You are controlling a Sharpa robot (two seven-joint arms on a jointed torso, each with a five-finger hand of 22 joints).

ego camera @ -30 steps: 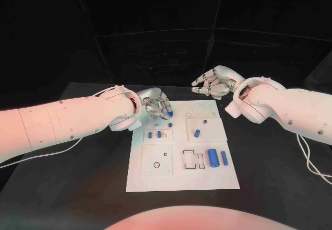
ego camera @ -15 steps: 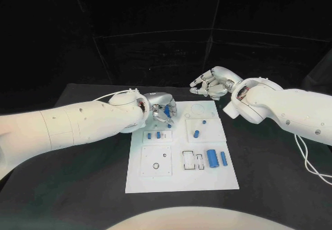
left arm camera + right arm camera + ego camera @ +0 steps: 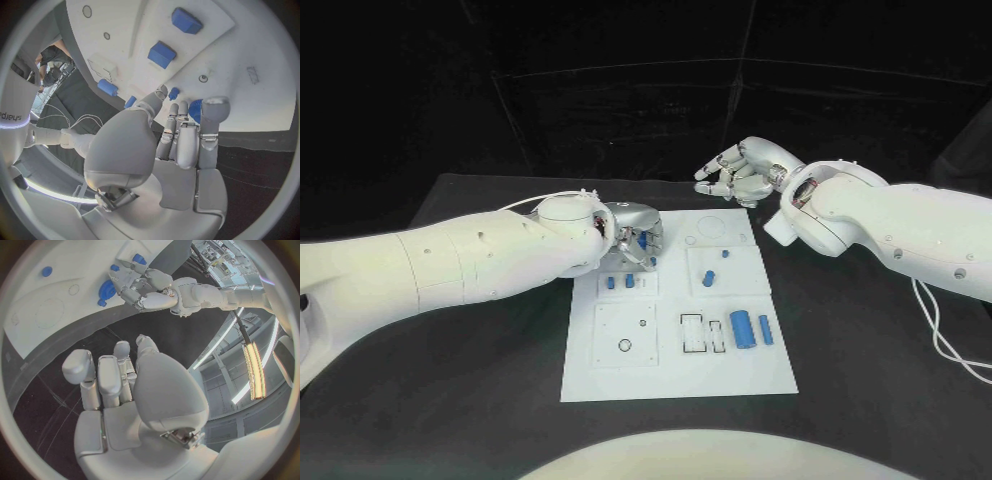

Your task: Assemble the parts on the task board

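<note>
Left hand [image 3: 635, 232] is hovering over the task board's [image 3: 678, 380] upper-left corner in the head view, fingers curling round a small blue part [image 3: 195, 110], thumb and fingertips still apart. Slots with seated blue parts [image 3: 630, 282] are lying just below it in frame, so the left hand is nearer. Right hand [image 3: 744, 172] is hanging beyond the board's top edge, fingers loosely curled, holding nothing.
</note>
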